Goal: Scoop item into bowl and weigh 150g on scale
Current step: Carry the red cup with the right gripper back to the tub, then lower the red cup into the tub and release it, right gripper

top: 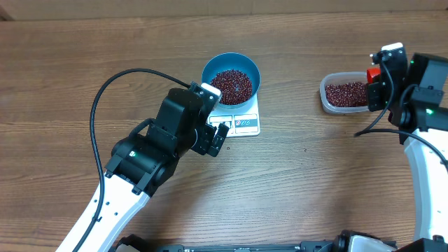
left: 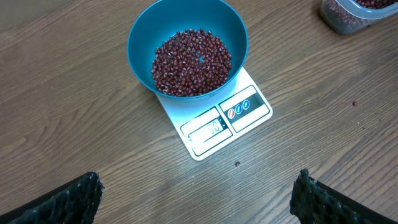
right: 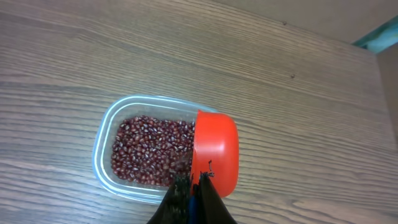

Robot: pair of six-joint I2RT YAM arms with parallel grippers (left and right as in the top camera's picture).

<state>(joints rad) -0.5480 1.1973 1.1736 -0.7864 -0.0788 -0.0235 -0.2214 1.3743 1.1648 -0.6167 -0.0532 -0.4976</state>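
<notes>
Left gripper (left: 196,205) hangs wide open and empty above the bare desk (left: 74,124). We see its two dark fingers (left: 68,202) spread far apart, just short of the scale's front edge.

Next we meet one white scale (left: 252,102), near the middle of the desk and turned at a slant. Its display (left: 208,129) shows pale digits that we cannot read with any certainty. Beside the display sits a label panel (left: 239,109) with three small round marks, one red and two blue, and its print is too small to read.

On the scale stands one blue bowl (left: 140,37), upright and covering the back half of the platform. It holds a loose heap of dark red beans (left: 189,62), far too many to count. Two single dark specks lie on the wood, one (left: 237,163) just in front of the scale and one (left: 354,104) off toward the right edge.

Farther right, well apart from the scale, we find one clear tub (right: 102,134) with more beans (right: 146,149) inside. Right gripper (right: 193,199) is clamped on one red scoop (right: 216,152), which hangs over the tub's right rim.
</notes>
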